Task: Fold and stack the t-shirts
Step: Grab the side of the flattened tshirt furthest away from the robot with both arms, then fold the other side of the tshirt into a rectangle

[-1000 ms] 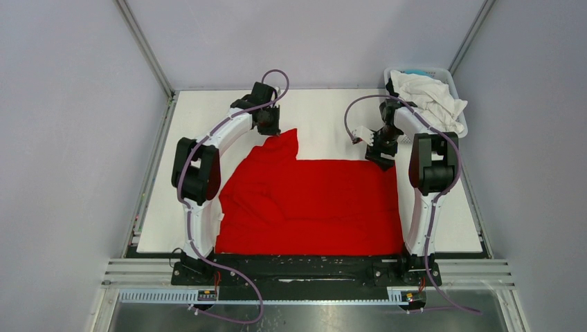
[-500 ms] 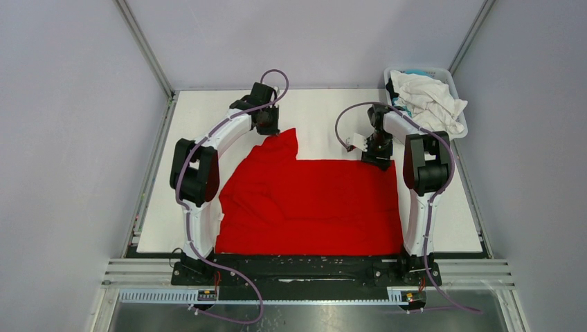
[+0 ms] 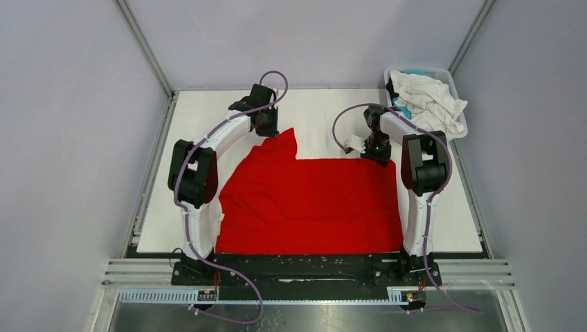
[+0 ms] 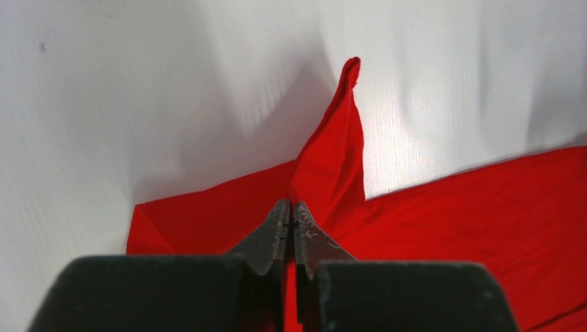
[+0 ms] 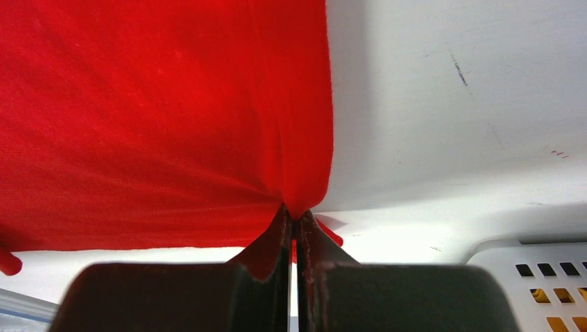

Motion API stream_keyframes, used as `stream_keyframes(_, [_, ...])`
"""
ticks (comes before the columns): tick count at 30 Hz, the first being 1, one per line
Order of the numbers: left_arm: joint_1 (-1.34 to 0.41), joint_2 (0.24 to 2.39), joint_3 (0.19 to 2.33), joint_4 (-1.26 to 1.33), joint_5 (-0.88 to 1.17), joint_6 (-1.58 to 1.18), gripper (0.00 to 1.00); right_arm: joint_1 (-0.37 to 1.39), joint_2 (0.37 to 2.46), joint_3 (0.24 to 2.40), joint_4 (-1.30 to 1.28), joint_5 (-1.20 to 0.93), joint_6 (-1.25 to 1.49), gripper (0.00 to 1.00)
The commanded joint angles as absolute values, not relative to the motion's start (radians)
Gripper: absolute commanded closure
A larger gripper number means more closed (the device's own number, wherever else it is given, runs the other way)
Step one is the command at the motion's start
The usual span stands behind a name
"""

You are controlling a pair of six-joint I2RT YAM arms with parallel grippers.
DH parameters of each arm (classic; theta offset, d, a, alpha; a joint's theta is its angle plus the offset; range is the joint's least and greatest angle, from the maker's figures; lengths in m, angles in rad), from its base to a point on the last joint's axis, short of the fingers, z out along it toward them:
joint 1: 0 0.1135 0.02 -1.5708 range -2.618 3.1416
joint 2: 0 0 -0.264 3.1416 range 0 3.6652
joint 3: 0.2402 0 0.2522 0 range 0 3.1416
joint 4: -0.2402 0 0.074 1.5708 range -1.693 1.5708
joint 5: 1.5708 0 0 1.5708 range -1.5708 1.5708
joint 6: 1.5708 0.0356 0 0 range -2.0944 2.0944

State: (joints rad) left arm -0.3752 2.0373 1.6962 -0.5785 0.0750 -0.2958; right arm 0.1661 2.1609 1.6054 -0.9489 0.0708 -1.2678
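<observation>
A bright red t-shirt (image 3: 311, 200) lies spread over the near half of the white table (image 3: 318, 117). Its far left corner rises in a peak (image 4: 342, 138), where my left gripper (image 3: 271, 133) is shut on the cloth; in the left wrist view the gripper (image 4: 291, 207) pinches a fold of red t-shirt (image 4: 450, 207). My right gripper (image 3: 378, 155) is shut on the shirt's far right corner, and in the right wrist view the gripper (image 5: 293, 216) bunches the red t-shirt (image 5: 159, 117) at its tips. More t-shirts, white (image 3: 429, 97) with turquoise and black showing, fill the basket.
A white lattice-sided basket (image 3: 459, 105) stands at the table's far right corner, and its rim (image 5: 533, 263) shows close beside the right gripper. Bare white table lies beyond the shirt. Metal frame posts and grey walls enclose the table.
My right gripper has stayed at the shirt's far right corner and closed on it. The left arm has held still with its corner.
</observation>
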Motion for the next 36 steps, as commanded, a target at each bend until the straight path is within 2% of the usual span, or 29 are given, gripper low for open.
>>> stream_keyframes(1, [-0.388,1.921,1.655,-0.537,0.086,-0.285,1.0,0.178,2.094,1.589,-0.913,0.099,-1.274,1.0])
stream_keyframes(10, [-0.434,1.75,1.452,-0.479,0.08,-0.276,1.0,0.267,1.871,1.398,-0.9,0.134,-1.392,1.0])
stream_keyframes(20, [-0.51,1.515,1.194,-0.493,0.015,-0.3,1.0,0.33,1.686,1.262,-1.048,0.169,-1.588,1.0])
stream_keyframes(28, [-0.584,1.35,1.065,-0.587,-0.068,-0.382,1.0,0.39,1.543,1.093,-1.082,0.213,-1.668,1.0])
stream_keyframes(36, [-0.595,1.179,0.938,-0.694,-0.044,-0.513,1.0,0.401,1.391,0.973,-1.059,0.162,-1.742,1.0])
